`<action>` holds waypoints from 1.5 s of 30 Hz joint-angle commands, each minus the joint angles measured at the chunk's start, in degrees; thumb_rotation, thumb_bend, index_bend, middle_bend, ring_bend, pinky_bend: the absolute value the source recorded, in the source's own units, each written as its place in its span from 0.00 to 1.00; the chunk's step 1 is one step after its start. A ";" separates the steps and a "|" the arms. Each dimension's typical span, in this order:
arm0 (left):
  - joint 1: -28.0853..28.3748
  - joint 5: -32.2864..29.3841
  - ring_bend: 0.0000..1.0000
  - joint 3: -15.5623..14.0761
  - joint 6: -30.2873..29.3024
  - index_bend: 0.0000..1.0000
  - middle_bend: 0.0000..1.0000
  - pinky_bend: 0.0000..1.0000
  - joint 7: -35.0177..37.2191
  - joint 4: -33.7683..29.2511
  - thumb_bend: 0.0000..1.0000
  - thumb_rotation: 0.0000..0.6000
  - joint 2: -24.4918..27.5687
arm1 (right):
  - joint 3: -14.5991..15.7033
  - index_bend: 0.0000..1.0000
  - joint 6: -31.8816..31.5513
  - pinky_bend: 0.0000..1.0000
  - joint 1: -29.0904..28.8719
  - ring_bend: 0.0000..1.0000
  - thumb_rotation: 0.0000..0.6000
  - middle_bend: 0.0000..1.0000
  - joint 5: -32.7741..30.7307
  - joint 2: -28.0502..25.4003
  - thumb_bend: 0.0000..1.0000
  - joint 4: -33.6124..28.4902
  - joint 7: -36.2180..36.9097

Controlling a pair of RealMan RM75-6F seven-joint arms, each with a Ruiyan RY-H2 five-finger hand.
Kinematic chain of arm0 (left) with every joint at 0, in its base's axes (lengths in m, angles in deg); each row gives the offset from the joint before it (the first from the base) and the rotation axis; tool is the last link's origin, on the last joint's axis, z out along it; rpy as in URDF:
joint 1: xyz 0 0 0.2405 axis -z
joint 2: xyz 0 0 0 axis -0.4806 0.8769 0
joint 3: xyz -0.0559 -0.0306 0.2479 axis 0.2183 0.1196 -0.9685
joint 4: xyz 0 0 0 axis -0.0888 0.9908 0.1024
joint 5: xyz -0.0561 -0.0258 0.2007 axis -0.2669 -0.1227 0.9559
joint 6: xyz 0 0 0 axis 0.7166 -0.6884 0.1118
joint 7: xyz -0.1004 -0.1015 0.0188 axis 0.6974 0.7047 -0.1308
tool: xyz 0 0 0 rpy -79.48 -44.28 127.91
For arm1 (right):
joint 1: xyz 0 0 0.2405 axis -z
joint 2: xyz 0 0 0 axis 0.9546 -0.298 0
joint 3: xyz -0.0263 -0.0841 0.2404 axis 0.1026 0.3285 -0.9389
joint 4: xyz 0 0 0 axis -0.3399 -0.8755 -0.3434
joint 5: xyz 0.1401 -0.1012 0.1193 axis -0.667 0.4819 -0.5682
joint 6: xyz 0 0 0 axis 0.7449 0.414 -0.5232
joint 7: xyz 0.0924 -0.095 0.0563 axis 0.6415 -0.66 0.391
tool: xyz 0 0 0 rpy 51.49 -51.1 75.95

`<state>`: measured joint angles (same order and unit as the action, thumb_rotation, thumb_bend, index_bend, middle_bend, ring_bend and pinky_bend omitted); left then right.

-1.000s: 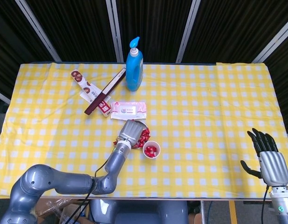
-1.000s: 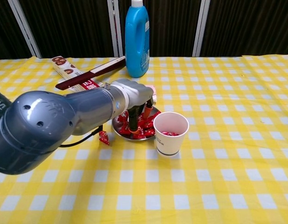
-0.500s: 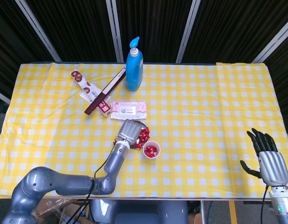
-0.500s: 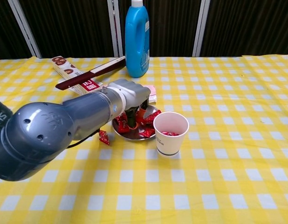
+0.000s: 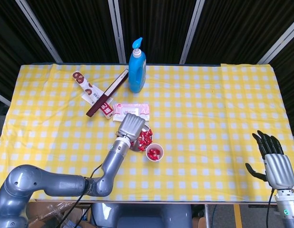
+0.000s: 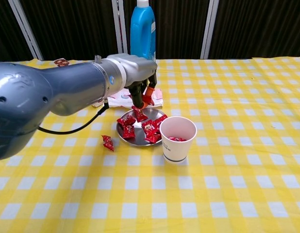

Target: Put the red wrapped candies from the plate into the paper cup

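Observation:
A small silver plate (image 6: 136, 141) holds several red wrapped candies (image 6: 151, 129), also seen as red wrapped candies (image 5: 146, 137) in the head view. Just right of it stands the white paper cup (image 6: 178, 138) (image 5: 154, 152) with red candies inside. My left hand (image 6: 136, 80) (image 5: 131, 125) hovers above the plate's back edge, its fingertips (image 6: 140, 99) pinching a red candy (image 6: 149, 92). One stray candy (image 6: 107, 142) lies on the cloth left of the plate. My right hand (image 5: 274, 162) is over the table's right front corner, fingers spread, holding nothing.
A blue pump bottle (image 5: 137, 66) (image 6: 142, 36) stands at the back. A pink-and-white wipes pack (image 5: 132, 109) lies just behind the plate. A dark long box (image 5: 107, 92) and snack packets (image 5: 87, 88) lie at the back left on the yellow checked cloth.
My left hand has risen out of the plate, bringing a red candy up with it. The right hand has not moved.

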<state>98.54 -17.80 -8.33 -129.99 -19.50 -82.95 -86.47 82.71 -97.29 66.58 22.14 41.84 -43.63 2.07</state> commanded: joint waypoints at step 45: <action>2.90 7.07 0.88 -0.23 4.86 0.41 0.38 0.94 14.62 -8.70 0.29 1.00 3.60 | -0.01 0.00 -0.51 0.00 0.15 0.00 1.00 0.00 0.34 0.16 0.36 0.20 -0.23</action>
<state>102.19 -12.05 -8.95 -124.79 -6.23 -91.75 -83.09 82.70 -97.79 66.73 22.48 42.00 -43.43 1.84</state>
